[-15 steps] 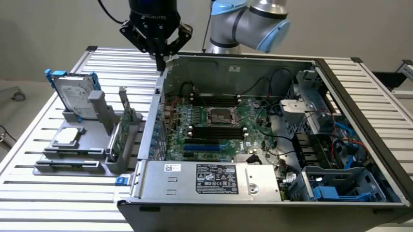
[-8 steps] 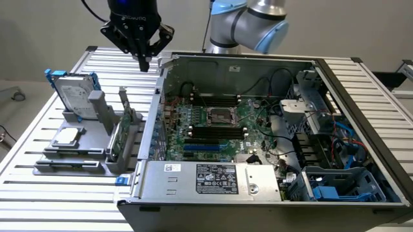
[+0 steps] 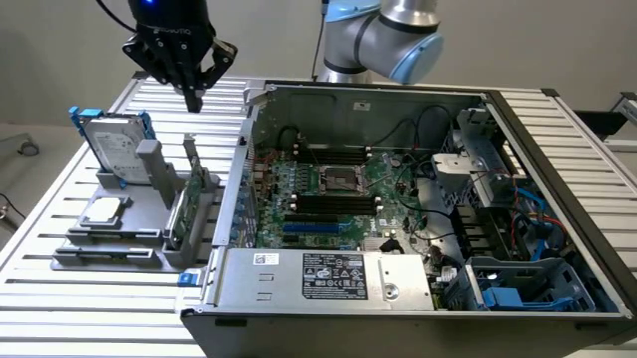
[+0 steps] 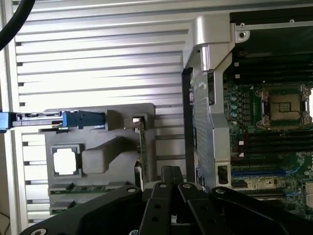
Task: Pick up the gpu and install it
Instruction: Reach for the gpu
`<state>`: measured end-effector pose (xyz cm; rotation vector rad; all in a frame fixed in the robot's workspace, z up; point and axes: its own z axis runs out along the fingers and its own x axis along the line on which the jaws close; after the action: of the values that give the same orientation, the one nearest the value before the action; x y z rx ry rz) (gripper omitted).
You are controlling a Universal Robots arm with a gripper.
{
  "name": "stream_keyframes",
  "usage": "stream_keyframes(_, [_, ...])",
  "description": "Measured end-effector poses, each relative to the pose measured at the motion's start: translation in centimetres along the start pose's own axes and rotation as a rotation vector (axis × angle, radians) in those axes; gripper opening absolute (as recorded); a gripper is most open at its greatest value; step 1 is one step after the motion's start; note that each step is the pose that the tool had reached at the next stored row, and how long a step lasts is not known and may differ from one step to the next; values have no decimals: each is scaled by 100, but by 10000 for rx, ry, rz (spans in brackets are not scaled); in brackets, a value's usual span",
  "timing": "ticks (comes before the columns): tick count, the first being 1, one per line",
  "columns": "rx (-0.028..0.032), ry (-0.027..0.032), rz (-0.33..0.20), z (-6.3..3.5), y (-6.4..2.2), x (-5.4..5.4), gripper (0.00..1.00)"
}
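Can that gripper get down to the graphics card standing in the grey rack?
Probably yes. The gripper hangs in open air above the graphics card, whose top edge is uncovered. The hard drive and computer case stand to either side, leaving a narrow gap. The gripper looks shut.

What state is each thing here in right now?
Gripper: shut, empty, above the table.
Graphics card: standing on edge in the gray rack, untouched.
Hard drive: upright in the rack.
Computer case: open, motherboard exposed.
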<state>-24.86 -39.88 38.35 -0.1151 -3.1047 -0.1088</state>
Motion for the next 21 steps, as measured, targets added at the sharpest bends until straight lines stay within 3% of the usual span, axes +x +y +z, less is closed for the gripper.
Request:
stream_keyframes(11, [21, 9, 0, 131, -45, 491, 11])
stream_keyframes(14, [90, -2, -47, 145, -50, 535, 11])
stream_keyframes(16, [90, -85, -61, 152, -52, 554, 11])
stream_keyframes(21, [90, -87, -61, 153, -51, 554, 11])
